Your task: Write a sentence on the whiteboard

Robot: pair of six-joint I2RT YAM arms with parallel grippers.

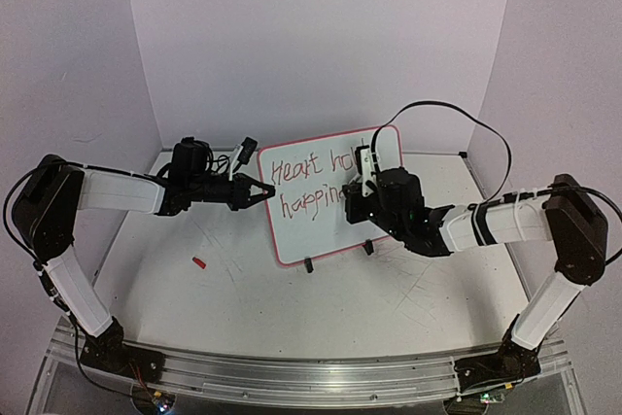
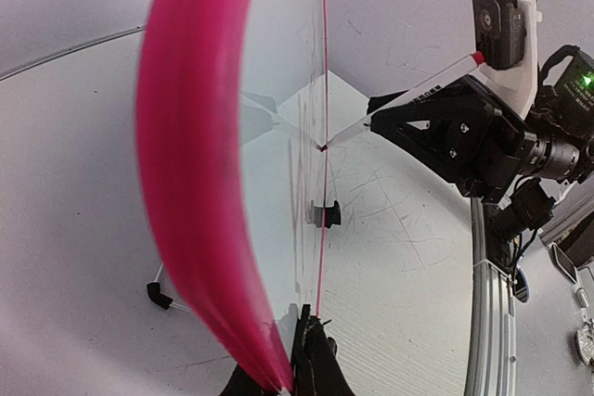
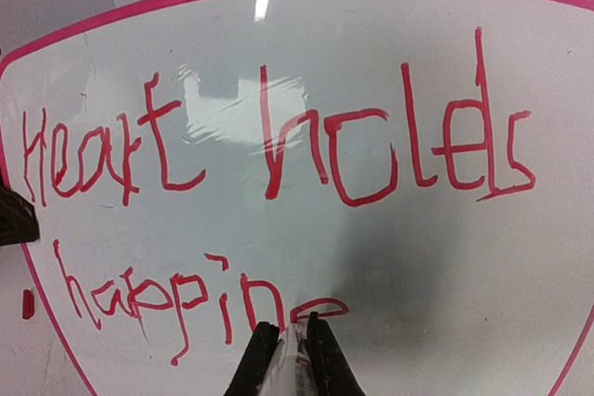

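White tabletop, pale walls behind. One whiteboard stands upright at the middle on two black feet. Its long axis runs 9 to 3 o'clock and its written face looks toward 6 o'clock. One left arm reaches in from 9 o'clock, forearm level, left gripper clamped on the board's left rim. One right arm bends in from 3 o'clock, right gripper pinched on one marker, tip at the written face. One small red piece lies at 8 o'clock.
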